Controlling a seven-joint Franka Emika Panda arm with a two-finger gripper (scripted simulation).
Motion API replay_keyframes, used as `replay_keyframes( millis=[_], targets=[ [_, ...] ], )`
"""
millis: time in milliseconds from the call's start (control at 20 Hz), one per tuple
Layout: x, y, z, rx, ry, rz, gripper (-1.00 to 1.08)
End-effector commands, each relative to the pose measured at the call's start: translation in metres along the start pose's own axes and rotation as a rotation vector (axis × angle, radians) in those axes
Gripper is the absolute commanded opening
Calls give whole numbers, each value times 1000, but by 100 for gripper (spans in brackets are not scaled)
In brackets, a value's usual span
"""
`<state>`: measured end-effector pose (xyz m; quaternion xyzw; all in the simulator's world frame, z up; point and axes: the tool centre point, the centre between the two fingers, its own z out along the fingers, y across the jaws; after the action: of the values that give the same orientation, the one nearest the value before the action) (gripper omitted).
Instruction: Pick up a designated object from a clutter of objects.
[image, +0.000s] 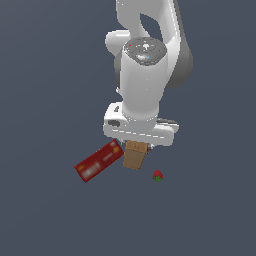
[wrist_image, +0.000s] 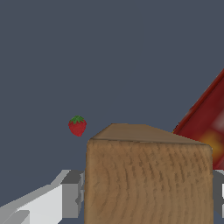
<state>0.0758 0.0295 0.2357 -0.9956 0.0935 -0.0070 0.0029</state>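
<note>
1. Beneath the white arm, in the exterior view, we find the wooden block (image: 135, 156) directly under the gripper (image: 136, 148), its top face showing just below the hand and its lower part sticking out below.
2. We judge the step in hand to be the grasp itself: in the wrist view the block (wrist_image: 146, 179) fills the space between the two fingers (wrist_image: 72, 194), one grey pad close against each side. Whether the jaws already pinch it or only bracket it, we cannot tell.
3. We cannot say whether the block stands on the dark surface (image: 45, 75) or is already a little off it.
4. Next, we think, comes a firm squeeze if none is yet made, then a straight lift, keeping clear of the red box (image: 99, 160) just beside the block.
5. Block: tan-brown, wood-grained, rectangular with square edges and flat faces that suit parallel pads.
6. Box: flat, red, with blurred printing.
7. Strawberry (image: 158, 175): tiny, rounded, red with a green cap, lying apart on the other side of the block.
</note>
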Motion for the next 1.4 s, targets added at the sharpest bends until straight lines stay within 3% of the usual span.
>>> replay_keyframes(
  millis=[0,900,1350],
  targets=[
    [-12,10,-21,2,8,1,-100],
    [-116,85,-148,-2,-7,5,-100],
    [-150,112,-195,-5,-12,6,-100]
  ],
)
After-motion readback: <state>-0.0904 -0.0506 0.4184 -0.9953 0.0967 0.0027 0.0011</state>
